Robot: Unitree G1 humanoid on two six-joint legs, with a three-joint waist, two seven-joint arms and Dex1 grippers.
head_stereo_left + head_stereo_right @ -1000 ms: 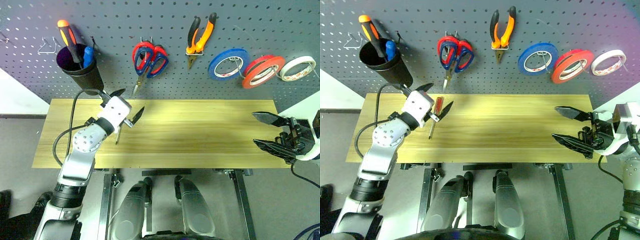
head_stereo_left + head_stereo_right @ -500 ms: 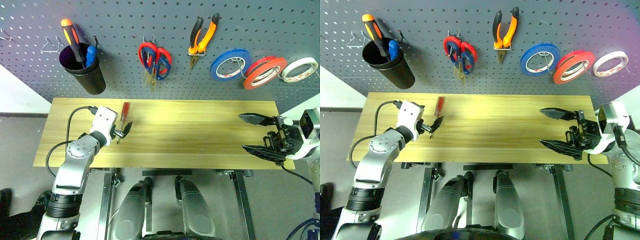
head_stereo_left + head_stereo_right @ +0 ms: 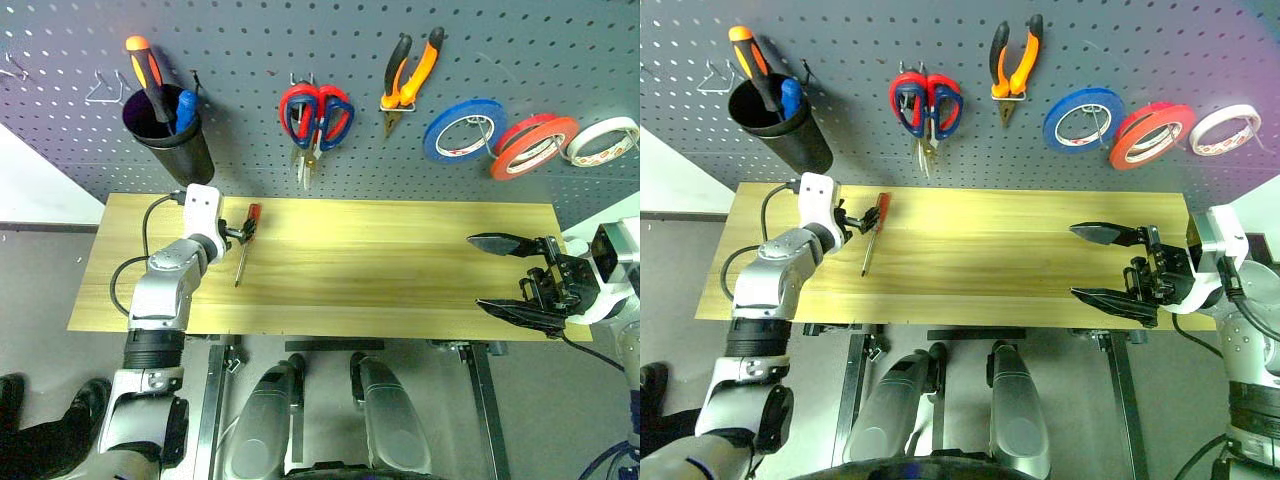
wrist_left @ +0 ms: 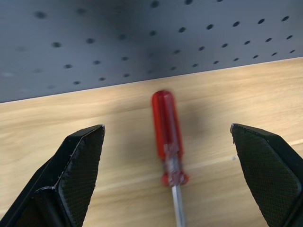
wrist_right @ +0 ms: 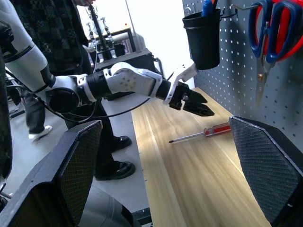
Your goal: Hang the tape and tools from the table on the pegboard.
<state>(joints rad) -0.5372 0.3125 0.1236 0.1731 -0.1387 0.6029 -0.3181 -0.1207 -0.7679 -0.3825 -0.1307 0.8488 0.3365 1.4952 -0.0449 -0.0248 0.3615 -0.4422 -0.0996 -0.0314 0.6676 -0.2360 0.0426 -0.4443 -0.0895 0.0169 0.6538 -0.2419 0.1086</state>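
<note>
Now the left gripper (image 4: 165, 175) stands wide open and empty around the red-handled screwdriver (image 3: 245, 240), which lies on the table (image 3: 380, 260) near the pegboard (image 3: 250, 130); closing off-centre, I think, could roll the round handle away

Silver-grey arm shells with white wrist housings are seen; a black cable is looped beside the left pincer (image 3: 243, 232), whose black fingers are cross-hatched.
</note>
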